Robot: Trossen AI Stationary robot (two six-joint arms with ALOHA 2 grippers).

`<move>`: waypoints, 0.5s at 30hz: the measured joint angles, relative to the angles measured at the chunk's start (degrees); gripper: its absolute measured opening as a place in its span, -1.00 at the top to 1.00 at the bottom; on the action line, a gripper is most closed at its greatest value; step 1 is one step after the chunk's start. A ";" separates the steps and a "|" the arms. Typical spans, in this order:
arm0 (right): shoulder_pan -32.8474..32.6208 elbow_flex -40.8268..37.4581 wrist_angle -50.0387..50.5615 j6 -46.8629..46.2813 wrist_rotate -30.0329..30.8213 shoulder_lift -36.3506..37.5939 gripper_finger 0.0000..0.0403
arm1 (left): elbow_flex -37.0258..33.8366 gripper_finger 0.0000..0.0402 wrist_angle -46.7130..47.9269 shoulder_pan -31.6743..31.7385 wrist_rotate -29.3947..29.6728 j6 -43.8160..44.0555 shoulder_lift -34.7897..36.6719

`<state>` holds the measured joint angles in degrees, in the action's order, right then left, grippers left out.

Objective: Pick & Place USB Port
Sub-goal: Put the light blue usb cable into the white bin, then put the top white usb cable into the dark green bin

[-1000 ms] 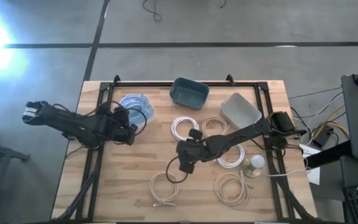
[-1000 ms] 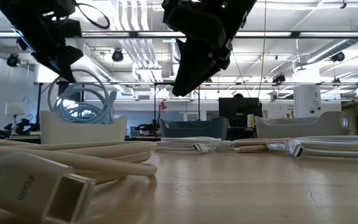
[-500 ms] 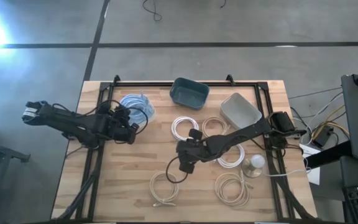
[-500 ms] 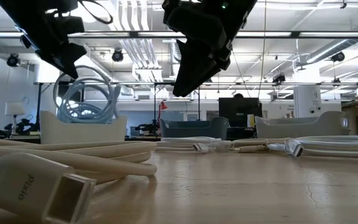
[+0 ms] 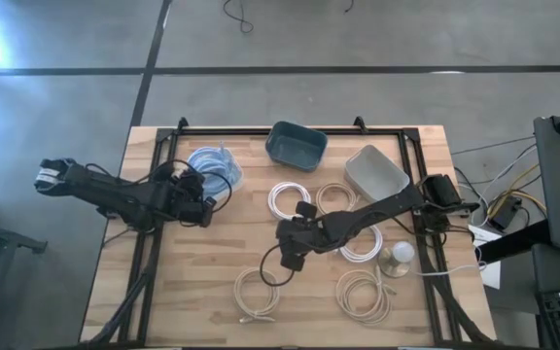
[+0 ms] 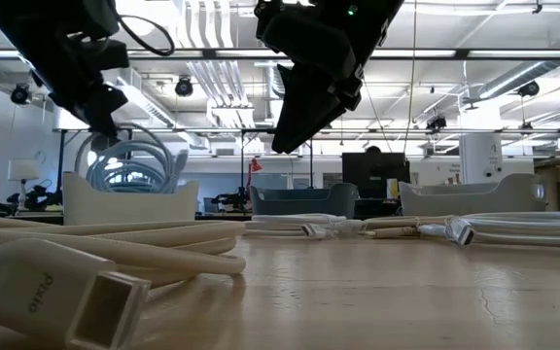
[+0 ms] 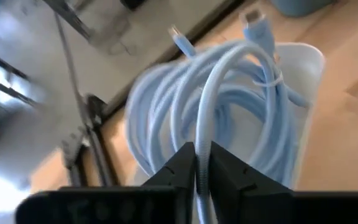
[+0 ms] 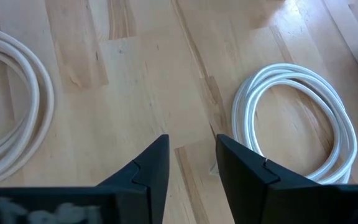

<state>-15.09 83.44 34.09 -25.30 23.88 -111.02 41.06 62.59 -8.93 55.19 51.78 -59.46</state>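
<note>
L hand (image 7: 202, 163): clenched on blue cable (image 7: 229, 93), over white bin (image 5: 229, 176), far-left worktop (image 5: 202, 282).
R hand (image 8: 191, 155): released, above mid worktop.

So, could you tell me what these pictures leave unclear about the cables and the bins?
- High view: the left gripper covers part of the light blue cable, so how it sits in the white bin is unclear.
- Low view: the walls of the teal bin and the grey bin hide their insides.
- Right wrist view: the right gripper hangs open; a picture edge crops the white cable coil.

White bin (image 7: 303, 81) mostly hidden behind blue cable coil (image 7: 229, 106); background blurred.
</note>
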 joint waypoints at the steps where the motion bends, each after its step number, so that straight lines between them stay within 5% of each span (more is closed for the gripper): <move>1: 0.00 0.00 0.02 0.00 0.00 0.00 0.35 | 0.00 0.73 0.00 0.22 1.15 -1.06 0.00; 8: 0.00 -0.04 0.02 0.00 0.00 0.00 0.36 | -0.02 0.41 0.32 2.71 7.52 -8.02 0.00; 15: 0.00 -0.11 -0.11 -0.17 0.24 -0.02 0.34 | 0.03 0.01 0.12 3.35 5.58 -10.83 0.00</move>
<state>-15.09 83.33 33.98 -25.47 24.12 -111.04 41.09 62.71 -5.58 60.76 40.95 -59.46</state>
